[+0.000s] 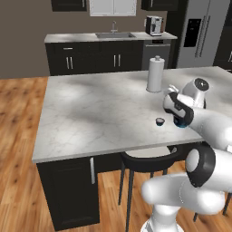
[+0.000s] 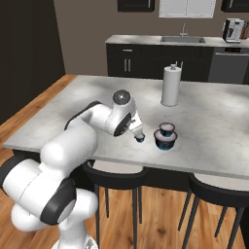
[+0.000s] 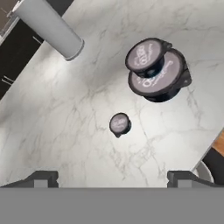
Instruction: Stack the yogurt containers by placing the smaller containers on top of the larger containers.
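Observation:
The tiny dark yogurt container (image 3: 119,124) stands alone on the white marble island (image 3: 65,113), also seen as the tiny tub (image 1: 160,121) near the front edge. In the hand view my gripper (image 3: 112,179) hovers above this container, open and holding nothing. From the right base, the gripper (image 2: 137,134) hangs just over the tiny tub (image 2: 141,139). Beside it sits the widest tub (image 3: 164,81), the larger container (image 2: 164,141), with the mid-sized tub (image 3: 144,54) overlapping its far edge. Whether the mid-sized tub (image 2: 167,127) rests on it or behind it I cannot tell.
A tall white paper-towel roll (image 1: 155,74) (image 2: 170,86) (image 3: 50,28) stands upright farther back on the island. Black stools (image 1: 147,156) (image 2: 116,175) sit under the island's near edge (image 2: 146,163). A back counter with a sink (image 1: 113,35) lies beyond.

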Available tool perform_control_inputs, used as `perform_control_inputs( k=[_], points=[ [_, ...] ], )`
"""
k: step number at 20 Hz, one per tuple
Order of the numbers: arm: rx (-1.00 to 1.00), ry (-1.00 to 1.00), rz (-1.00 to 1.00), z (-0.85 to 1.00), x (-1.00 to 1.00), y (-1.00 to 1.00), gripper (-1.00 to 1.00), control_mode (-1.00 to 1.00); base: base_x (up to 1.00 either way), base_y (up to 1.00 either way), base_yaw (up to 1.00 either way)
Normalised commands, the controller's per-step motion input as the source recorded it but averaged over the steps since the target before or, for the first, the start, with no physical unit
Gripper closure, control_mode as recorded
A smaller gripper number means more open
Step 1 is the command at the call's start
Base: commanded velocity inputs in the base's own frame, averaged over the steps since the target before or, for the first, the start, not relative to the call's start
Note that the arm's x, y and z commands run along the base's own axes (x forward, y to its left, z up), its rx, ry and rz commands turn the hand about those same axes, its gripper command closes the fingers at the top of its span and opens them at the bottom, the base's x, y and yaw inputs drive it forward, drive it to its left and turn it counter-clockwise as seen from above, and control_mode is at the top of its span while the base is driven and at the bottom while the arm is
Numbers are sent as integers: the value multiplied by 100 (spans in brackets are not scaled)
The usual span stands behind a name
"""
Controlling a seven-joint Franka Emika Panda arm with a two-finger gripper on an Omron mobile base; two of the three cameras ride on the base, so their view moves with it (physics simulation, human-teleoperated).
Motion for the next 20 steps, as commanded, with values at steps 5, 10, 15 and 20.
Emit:
perform_control_inputs(
  k=[5, 10, 15, 20],
  points=[
    [-7, 19, -11, 0, 5, 0, -100, -100, 0, 0, 0],
    [-5, 11, -8, 0, 1, 0, -100, -100, 0, 0, 0],
    [-3, 6, -1, -9, 0, 0, -100, -100, 0, 0, 0],
    [-1, 1, 0, -34, 0, 0, -100, -100, 0, 0, 0]
  ],
)
